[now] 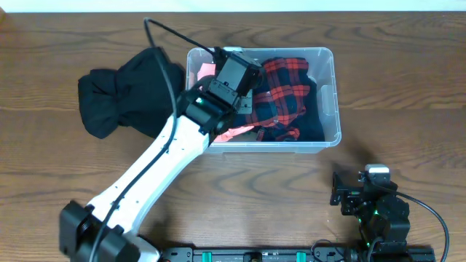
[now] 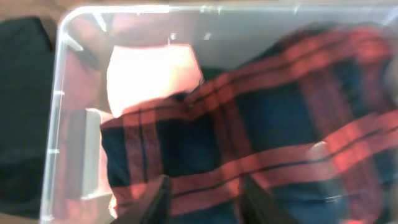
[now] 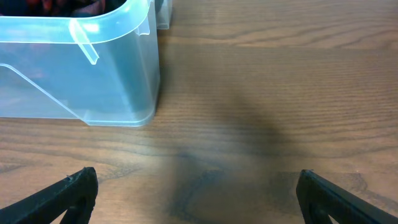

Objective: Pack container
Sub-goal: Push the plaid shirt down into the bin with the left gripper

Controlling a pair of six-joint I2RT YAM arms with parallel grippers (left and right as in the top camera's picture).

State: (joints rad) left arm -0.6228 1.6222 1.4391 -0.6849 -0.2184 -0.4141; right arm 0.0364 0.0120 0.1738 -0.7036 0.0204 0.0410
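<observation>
Dark brown wood-grain table (image 1: pixel 408 87), evenly lit, soft shadows on its surface.

From overhead, fixed high and looking straight down on the table (image 1: pixel 408 87), wide enough to take in the whole container (image 1: pixel 333 94) and both arms.

From the left wrist, close above the container's inside and facing down into it, past the left hand (image 2: pixel 202 200) at the lower edge; picture blurred. Shared with overhead: the plaid cloth (image 2: pixel 267 124), the container's far left corner, a strip of black cloth (image 2: pixel 18 106) outside it.

From the right wrist, low near the table, facing across the wood between the spread fingers of the right hand (image 3: pixel 196 190) toward the container's near right corner. Shared with overhead: that corner and the table before it.
</observation>
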